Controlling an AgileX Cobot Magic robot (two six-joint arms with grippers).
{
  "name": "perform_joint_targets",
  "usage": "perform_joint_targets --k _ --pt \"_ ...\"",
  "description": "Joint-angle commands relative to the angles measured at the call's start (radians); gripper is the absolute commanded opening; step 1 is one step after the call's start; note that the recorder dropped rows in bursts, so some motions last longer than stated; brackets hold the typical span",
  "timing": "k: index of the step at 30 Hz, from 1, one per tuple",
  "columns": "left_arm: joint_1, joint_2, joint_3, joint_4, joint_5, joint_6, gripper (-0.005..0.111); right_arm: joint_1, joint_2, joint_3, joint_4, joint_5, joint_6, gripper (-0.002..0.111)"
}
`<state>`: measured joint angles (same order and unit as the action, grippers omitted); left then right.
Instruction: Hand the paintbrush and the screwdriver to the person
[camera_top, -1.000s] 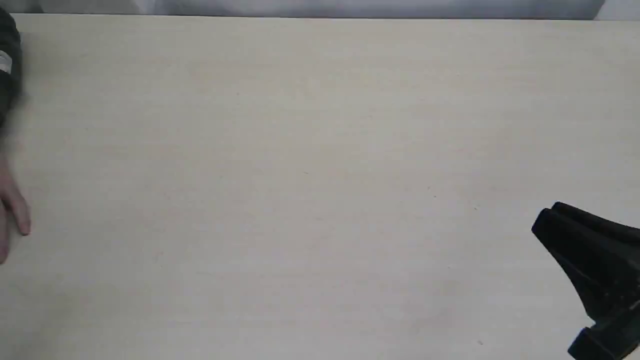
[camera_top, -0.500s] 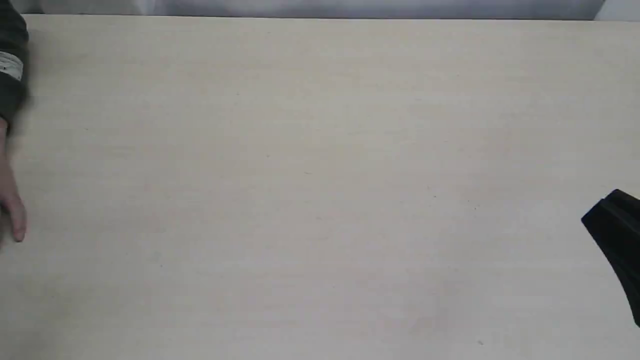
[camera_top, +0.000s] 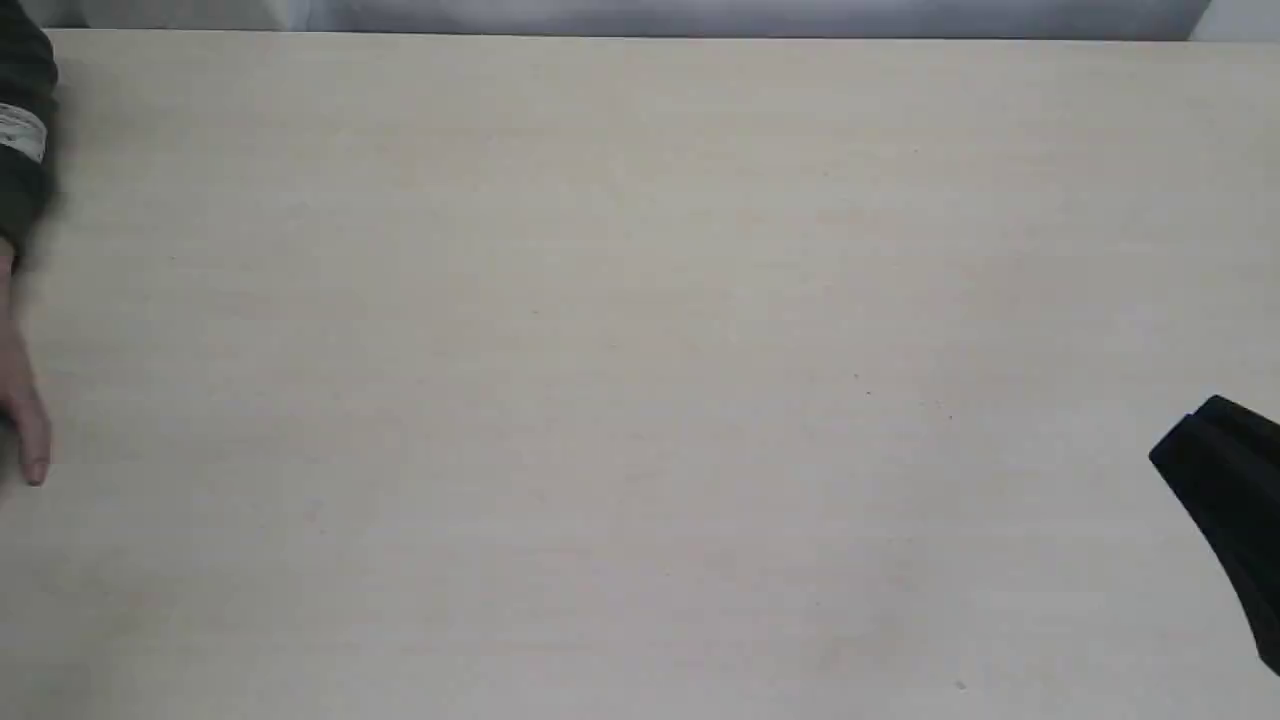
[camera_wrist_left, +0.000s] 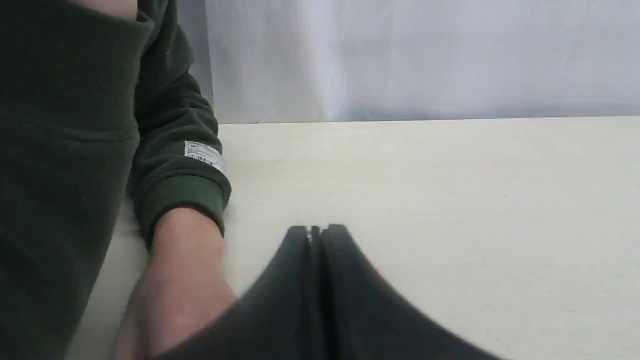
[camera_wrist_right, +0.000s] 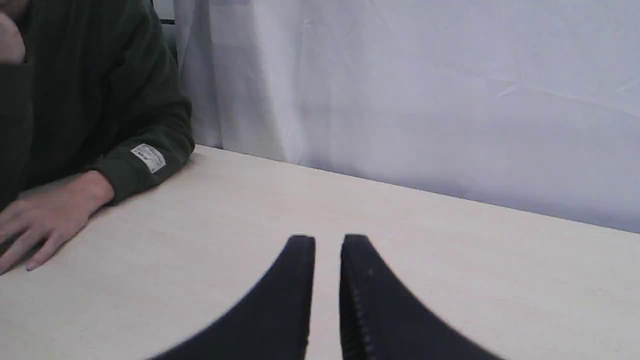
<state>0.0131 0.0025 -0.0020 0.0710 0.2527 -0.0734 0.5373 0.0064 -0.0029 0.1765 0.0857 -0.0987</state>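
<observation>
A pale tabletop (camera_top: 640, 300) fills the exterior view, with a white curtain (camera_wrist_right: 425, 90) hanging behind its far edge. The person's hand (camera_wrist_right: 45, 220) lies flat, palm down, on the tabletop at the left edge of that view, fingers stretched toward the near side. A dark green sleeve (camera_wrist_left: 175, 165) covers the forearm down to the wrist, and a small white label (camera_wrist_left: 203, 153) is sewn near the cuff.

The left end effector (camera_wrist_left: 316, 231) is held well above the tabletop close to the person's wrist. Its two black fingers are clenched together with nothing between them. The right end effector (camera_wrist_right: 328, 242) pokes in at the right edge of the exterior view, well apart from the hand. Its fingers are nearly closed, standing slightly apart with bare tabletop showing through the narrow gap.

No view shows where the paintbrush or the screwdriver is.
</observation>
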Motion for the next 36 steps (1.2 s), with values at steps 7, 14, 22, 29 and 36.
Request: perform_joint_targets --k 7,14,22,29,36 --pt "-0.002 -0.002 0.002 -0.001 -0.003 -0.002 0.000 -0.001 -0.006 0.003 0.013 -0.001 0.017 0.011" --pt "-0.002 -0.002 0.002 -0.001 -0.003 -0.002 0.000 -0.001 -0.006 0.003 0.013 -0.001 0.017 0.011" --pt "-0.002 -0.002 0.002 -0.004 -0.002 -0.002 0.000 -0.033 -0.006 0.003 -0.102 0.026 -0.145 0.011" --pt "-0.002 -0.002 0.002 -0.004 -0.002 -0.002 0.000 -0.248 -0.006 0.003 -0.147 0.044 -0.151 0.011" --pt "-0.002 -0.002 0.002 -0.004 -0.002 -0.002 0.000 -0.455 -0.006 0.003 -0.138 0.108 -0.077 0.011"
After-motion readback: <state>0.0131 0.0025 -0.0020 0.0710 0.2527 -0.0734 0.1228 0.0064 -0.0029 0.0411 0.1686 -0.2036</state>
